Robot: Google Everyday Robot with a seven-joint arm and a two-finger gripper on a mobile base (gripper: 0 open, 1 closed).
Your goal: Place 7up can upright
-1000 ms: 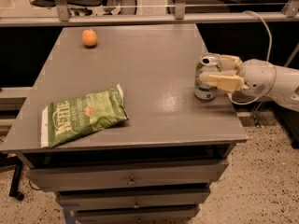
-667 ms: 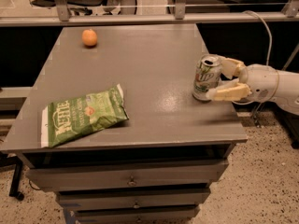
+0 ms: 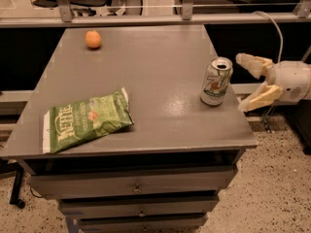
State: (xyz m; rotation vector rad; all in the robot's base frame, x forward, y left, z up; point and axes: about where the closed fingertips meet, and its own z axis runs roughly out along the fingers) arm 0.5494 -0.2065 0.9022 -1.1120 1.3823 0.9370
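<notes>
Toward the right edge of the worktop [image 3: 155, 67] stands the can [image 3: 216, 81], upright on its base, its silver top and opening facing up, a green and red logo on its side; nothing touches it. Just beside it, past the worktop's right edge, hangs the gripper [image 3: 240, 83], pale, reaching in from the right; its jaws are spread wide, one toward the far side and one toward the near side, grasping nothing, with a clear gap between them and the can. At the front left lies a green chip bag [image 3: 87, 120], flat, near the front edge; well apart from it, at the far left, sits an orange [image 3: 93, 39]; under the worktop run drawers [image 3: 136, 183] with small knobs.
</notes>
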